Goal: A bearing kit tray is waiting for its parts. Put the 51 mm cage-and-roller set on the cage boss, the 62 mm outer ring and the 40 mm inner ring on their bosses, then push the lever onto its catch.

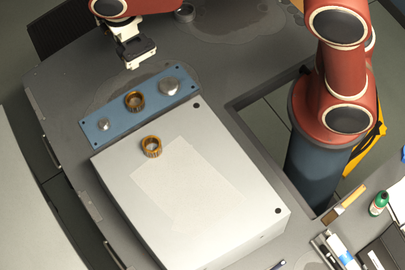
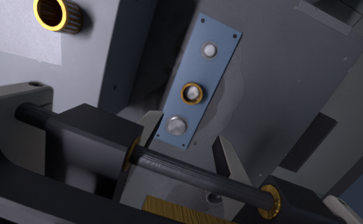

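A grey steel ring [image 1: 185, 12] stands on the far table, partly hidden under my arm. The blue tray [image 1: 140, 104] lies on the dark table beside the grey box. A gold cage-and-roller set [image 1: 134, 101] [image 2: 191, 93] sits on the tray's middle boss. The large boss [image 1: 169, 85] [image 2: 177, 125] and the small boss [image 1: 103, 124] [image 2: 210, 50] are bare. A second gold cage set [image 1: 152, 146] [image 2: 57, 15] lies on the grey box near the paper. My gripper [image 1: 135, 53] [image 2: 188, 133] is open and empty, raised behind the tray's large-boss end. No lever is visible.
The grey box [image 1: 190, 182] with a paper sheet [image 1: 188, 186] fills the middle, right next to the tray. My arm's base [image 1: 319, 152] stands to the right. A bottle [image 1: 378, 203] and desk items crowd the lower right corner.
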`<state>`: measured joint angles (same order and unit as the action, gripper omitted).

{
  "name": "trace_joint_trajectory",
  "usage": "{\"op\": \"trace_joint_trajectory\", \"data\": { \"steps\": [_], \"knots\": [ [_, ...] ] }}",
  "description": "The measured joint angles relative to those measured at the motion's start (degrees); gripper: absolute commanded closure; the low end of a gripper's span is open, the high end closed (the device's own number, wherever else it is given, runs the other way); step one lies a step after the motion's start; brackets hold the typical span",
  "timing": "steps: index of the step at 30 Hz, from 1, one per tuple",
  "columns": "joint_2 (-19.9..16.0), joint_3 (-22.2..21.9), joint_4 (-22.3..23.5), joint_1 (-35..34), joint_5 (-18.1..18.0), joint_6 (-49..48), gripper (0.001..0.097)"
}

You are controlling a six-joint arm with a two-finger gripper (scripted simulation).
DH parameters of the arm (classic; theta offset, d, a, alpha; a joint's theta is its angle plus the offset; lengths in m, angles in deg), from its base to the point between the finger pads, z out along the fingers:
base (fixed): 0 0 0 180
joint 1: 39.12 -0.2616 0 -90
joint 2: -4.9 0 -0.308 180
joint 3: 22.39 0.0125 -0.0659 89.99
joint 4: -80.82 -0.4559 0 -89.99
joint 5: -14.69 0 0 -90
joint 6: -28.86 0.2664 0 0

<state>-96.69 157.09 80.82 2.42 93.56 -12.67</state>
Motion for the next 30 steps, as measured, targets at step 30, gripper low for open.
{"op": "trace_joint_trajectory", "data": {
  "steps": [30],
  "knots": [
    [2.82,-3.95,0.00,0.00,6.84,0.00,0.0336]
  ]
}}
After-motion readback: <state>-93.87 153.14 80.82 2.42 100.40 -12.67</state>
